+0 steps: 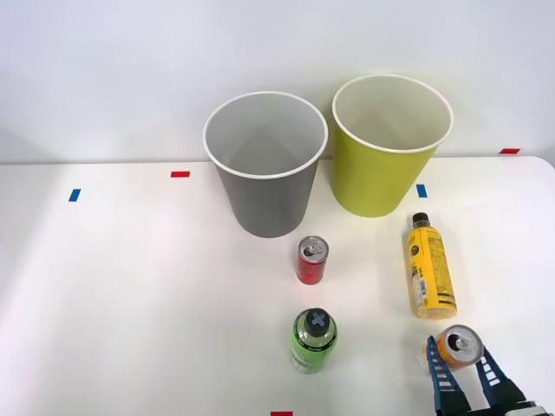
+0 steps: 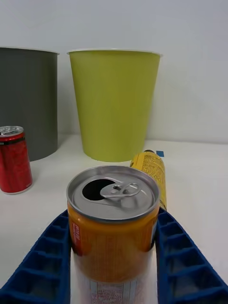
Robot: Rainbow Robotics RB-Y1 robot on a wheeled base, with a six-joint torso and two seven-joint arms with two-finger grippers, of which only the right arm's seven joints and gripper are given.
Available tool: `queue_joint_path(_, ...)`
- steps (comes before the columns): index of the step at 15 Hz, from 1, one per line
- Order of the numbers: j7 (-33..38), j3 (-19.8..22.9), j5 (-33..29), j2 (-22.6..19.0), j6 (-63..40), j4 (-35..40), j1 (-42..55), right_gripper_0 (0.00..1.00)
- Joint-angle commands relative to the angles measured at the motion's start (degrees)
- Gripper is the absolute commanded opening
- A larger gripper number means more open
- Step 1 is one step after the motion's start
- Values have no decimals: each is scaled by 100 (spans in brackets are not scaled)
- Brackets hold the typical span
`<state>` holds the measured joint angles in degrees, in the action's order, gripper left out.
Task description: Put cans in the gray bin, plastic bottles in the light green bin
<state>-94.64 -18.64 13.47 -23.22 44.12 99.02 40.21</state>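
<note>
My right gripper is at the table's front right, its blue fingers pressed on both sides of the orange and white can, which stands upright with its tab opened. The yellow bottle lies just beyond it, black cap toward the bins. A red can stands upright mid-table, and the green bottle stands in front of it. The gray bin and the light green bin stand side by side at the back, both showing pale insides.
The white table ends at a white wall behind the bins. Small tape marks lie on it: blue, red, blue beside the light green bin, and red at the far right.
</note>
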Motion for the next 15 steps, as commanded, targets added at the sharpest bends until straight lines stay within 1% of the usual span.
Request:
queue_joint_path(1, 16, 0, 6, 2, 0, -6, -5, 0)
queue_joint_path(5, 42, 0, 24, 2, 26, 3, 57, 0)
queue_joint_path(7, 69, 53, -11, -25, 53, 153, 171, 0)
queue_joint_path(9, 139, 62, 15, -157, -202, 557, 321, 0)
queue_joint_path(11, 192, 106, 41, -262, -695, 1111, 426, 0)
queue_joint_path(15, 289, 290, 121, -271, -2145, 2376, 373, 0)
